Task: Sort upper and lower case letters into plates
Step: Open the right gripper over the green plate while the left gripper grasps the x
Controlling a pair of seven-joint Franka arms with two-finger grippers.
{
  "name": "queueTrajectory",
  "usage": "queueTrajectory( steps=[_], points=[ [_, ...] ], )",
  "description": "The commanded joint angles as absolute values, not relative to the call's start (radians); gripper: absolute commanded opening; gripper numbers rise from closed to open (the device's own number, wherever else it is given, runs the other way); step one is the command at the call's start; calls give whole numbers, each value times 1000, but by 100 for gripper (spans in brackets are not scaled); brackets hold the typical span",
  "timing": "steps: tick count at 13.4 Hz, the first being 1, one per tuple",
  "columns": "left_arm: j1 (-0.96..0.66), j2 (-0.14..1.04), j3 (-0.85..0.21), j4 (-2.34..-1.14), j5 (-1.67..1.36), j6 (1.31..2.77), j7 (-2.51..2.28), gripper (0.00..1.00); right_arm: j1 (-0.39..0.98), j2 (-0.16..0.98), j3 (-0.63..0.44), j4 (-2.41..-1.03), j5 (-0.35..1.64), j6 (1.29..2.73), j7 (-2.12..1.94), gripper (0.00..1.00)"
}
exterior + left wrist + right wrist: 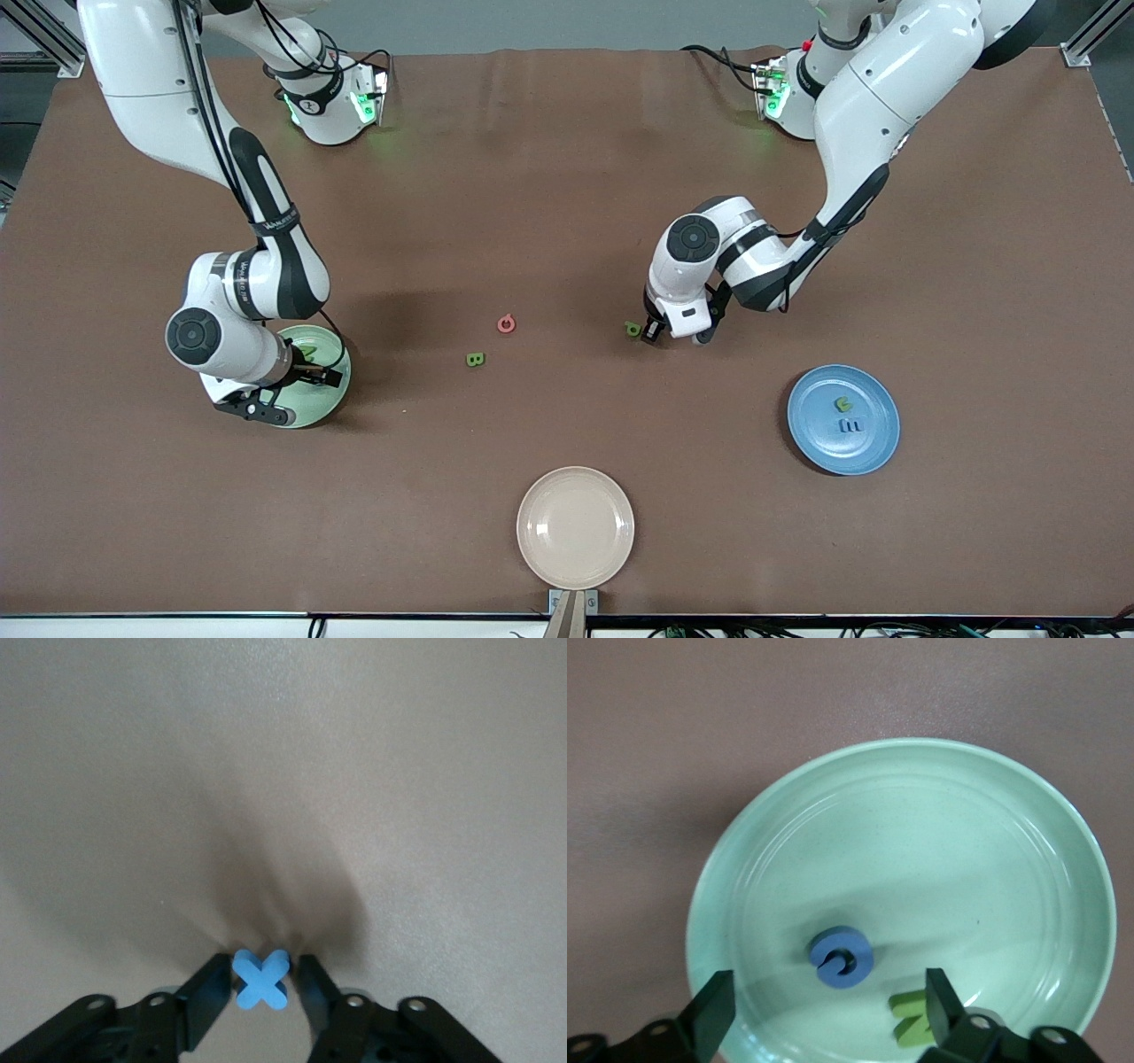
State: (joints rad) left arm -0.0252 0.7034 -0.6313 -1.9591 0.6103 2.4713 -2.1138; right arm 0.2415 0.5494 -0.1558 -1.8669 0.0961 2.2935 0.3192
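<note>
My left gripper [653, 335] is down at the table's middle, shut on a blue x-shaped letter [260, 978] that lies flat between its fingers [209, 990]. A green letter [633, 329] lies right beside it. My right gripper [312, 372] hangs open over the pale green plate [330, 403], with nothing between its fingers [716, 999]. In that plate [921, 859] lie a blue round letter [842, 958] and a green letter [912, 1017]. The blue plate [873, 447] holds a green letter [843, 404] and a blue letter [851, 426]. A red ring letter [506, 323] and a green B [476, 359] lie on the table between the arms.
A cream plate [575, 527] with nothing in it sits at the table edge nearest the front camera. The brown table top [567, 177] is bare toward the arms' bases.
</note>
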Motion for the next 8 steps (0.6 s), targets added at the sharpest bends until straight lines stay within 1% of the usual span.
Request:
queueTrajectory(
  steps=[1,2,5,8],
  points=[
    [-29,716,-627,-1970,634,2487,-2128,4,288,509,-121,-1821,100,2208,542,100],
    [-20,703,-627,-1967,635,2485,-2122,1,316,509,-112,-1810,100,2207,678,100],
    [40,634,-627,-1948,635,2453,-1995,1,414,529,-98,-1761,98,2210,1033,100],
    [136,620,-627,-1882,635,2421,-1818,0,462,589,-95,-1718,101,2215,1272,100]
  ],
)
